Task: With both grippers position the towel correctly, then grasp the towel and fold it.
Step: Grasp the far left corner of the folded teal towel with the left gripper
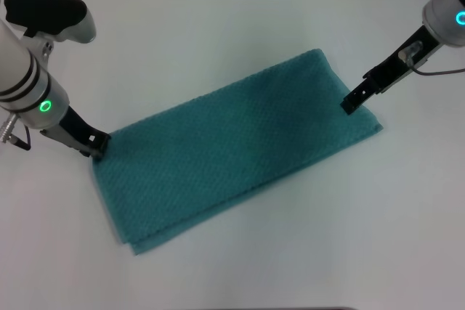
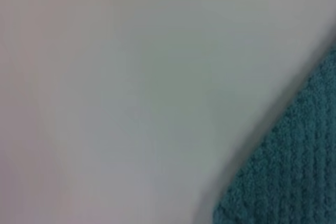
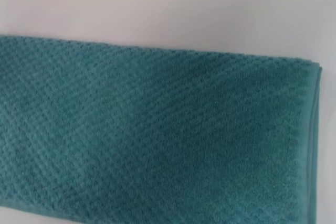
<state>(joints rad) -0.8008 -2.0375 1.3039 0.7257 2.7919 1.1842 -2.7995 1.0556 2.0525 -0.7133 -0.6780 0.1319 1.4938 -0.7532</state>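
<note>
Towel near edge: nearest your head camera is the towel's (image 1: 232, 150) lower left corner, where you can see the layers slightly offset along the long near edge.
Left gripper: your left gripper (image 1: 98, 143) sits at the towel's left short end, its tip touching the far left corner right at the hem. You cannot tell from any view whether its fingers are clenched or released.
Left wrist view: you get only bare counter (image 2: 131, 87) and one corner of the towel (image 2: 289, 166) just beside it; no fingers show.
Towel: it lies flat on the white counter (image 1: 232, 27), doubled in layers, running diagonally between your two grippers, with the left end nearer you and the right end farther away.
Right gripper: your right gripper (image 1: 350, 103) has its tip over the towel's right short end, between the far corner and the near right corner. Those fingers do not grasp cloth; whether they touch it cannot be told.
Right wrist view: the waffle weave of the towel (image 3: 157, 135) fills most of it, with a folded edge and layered corner visible against the counter (image 3: 168, 9).
</note>
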